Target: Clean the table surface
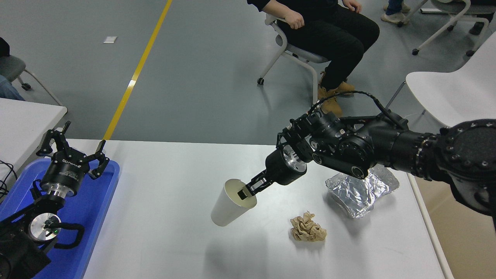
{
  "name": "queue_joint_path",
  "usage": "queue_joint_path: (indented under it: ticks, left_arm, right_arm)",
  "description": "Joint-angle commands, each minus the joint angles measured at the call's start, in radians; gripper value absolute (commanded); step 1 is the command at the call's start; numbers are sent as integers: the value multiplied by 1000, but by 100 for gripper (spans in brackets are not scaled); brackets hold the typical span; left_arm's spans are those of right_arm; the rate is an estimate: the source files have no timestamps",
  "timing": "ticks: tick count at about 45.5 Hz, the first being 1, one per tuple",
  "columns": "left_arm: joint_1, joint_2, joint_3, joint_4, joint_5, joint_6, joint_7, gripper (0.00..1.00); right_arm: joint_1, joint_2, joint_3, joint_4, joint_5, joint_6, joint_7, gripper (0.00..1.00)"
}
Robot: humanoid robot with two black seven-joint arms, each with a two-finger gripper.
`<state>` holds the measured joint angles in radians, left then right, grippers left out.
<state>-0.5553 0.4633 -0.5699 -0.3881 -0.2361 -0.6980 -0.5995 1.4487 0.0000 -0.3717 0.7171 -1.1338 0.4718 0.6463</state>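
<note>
Right now my right gripper (pixel 248 190) is pinched closed on the rim of a white paper cup (pixel 229 205), one finger inside the mouth and one outside, and the cup hangs clear of the table surface (pixel 174 232) with its shadow showing on the white top below it. The cup is tilted: its mouth points up and toward the arm, its base down and to the left, so its long axis runs along the diagonal from the claw toward the blue plastic tray (pixel 91 209).

That diagonal is the relation I care about. The tray sits at the table's left end, well apart from the cup, with a broad bare stretch of tabletop between them. I judge the tray to be where the rubbish goes, so the carry would run leftward across the table with the cup's base leading.

My left gripper (pixel 73 153) is parked over the tray's far end with its fingers spread and nothing in them. It is nearer the tray than the right one, but the right one has the cup.

To the right of the claw, a crumpled brown paper ball (pixel 308 229) and a crumpled foil wrapper (pixel 360 190) lie on the table's right half, near each other but not touching. Both look to be waiting their turn.
</note>
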Motion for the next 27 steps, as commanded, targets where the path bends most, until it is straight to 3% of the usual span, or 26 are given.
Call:
queue_joint_path:
  ticks: [1, 27]
  left_arm:
    - [0, 0, -1, 0, 0, 0, 0, 100]
    - [0, 0, 1, 0, 0, 0, 1, 100]
  right_arm:
    - [39, -9, 62, -5, 83, -2, 1, 0]
    - [41, -198, 77, -116, 408, -2, 3, 0]
